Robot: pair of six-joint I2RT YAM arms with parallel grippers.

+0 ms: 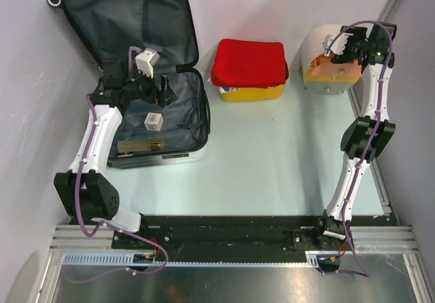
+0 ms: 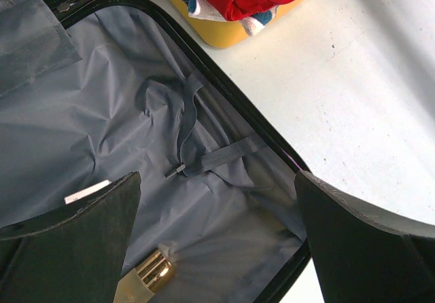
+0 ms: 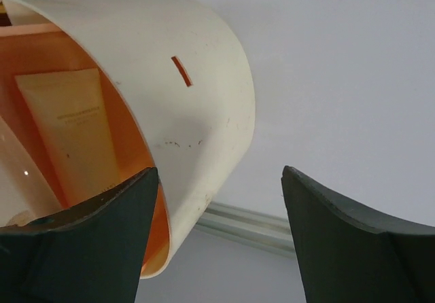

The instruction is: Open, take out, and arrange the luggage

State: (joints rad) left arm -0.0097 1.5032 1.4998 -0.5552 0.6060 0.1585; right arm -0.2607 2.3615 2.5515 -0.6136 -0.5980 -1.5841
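The luggage [image 1: 136, 18] lies open at the far left, its lid leaning against the wall and its dark grey lining [image 2: 102, 113] showing. In the lower half lie a small white box [image 1: 153, 121] and a beige tube with a gold cap [image 1: 139, 145]; the tube's gold cap also shows in the left wrist view [image 2: 148, 276]. My left gripper [image 1: 164, 92] hovers open and empty over the lining [image 2: 217, 248], above a loose grey strap [image 2: 204, 160]. My right gripper [image 1: 335, 49] is open and empty beside the round drawer box [image 3: 217, 242].
A yellow basket [image 1: 253, 94] holding a red cloth [image 1: 248, 62] stands right of the luggage. The round cream-and-orange drawer box [image 1: 326, 45] stands at the far right; a cream tube [image 3: 68, 126] lies in its orange interior. A metal rail [image 3: 251, 225] runs behind it.
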